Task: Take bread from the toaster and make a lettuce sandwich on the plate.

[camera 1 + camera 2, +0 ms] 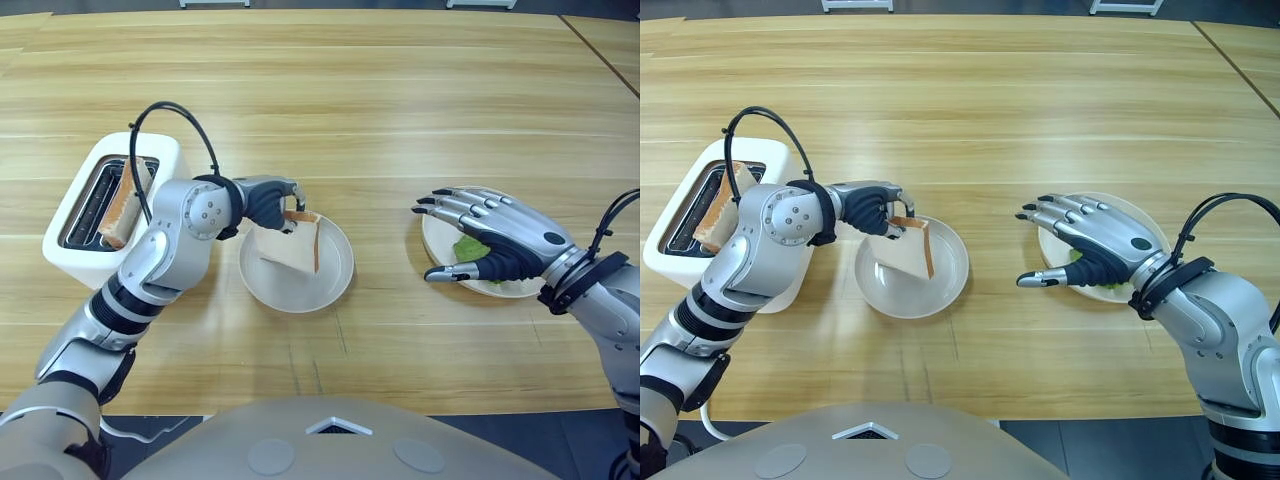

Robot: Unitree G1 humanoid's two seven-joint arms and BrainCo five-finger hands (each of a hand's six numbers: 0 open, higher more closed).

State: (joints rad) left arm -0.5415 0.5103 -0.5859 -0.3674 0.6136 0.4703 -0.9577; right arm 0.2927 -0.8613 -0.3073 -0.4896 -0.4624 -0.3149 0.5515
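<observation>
Nearest, a pale plate (300,296) on the wooden worktop (400,100). Over its left rim, left hand (265,203) clamped on the top corner of a bread slice (295,250), tilted, lower edge down inside the plate. Left of the plate, white toaster (70,255) with a second slice (120,210) in a slot. Right of the plate, second plate (433,250) with lettuce (468,247), right hand (510,240) above it, fingers spread, holding nothing.

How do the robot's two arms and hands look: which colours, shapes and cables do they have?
The left arm and right arm are silver-grey shells with round joints and black ribbed bands. The left hand and right hand have silver plates over black parts; the right's fingertips are black. A black cable loops at the left wrist, a second cable at the right.
</observation>
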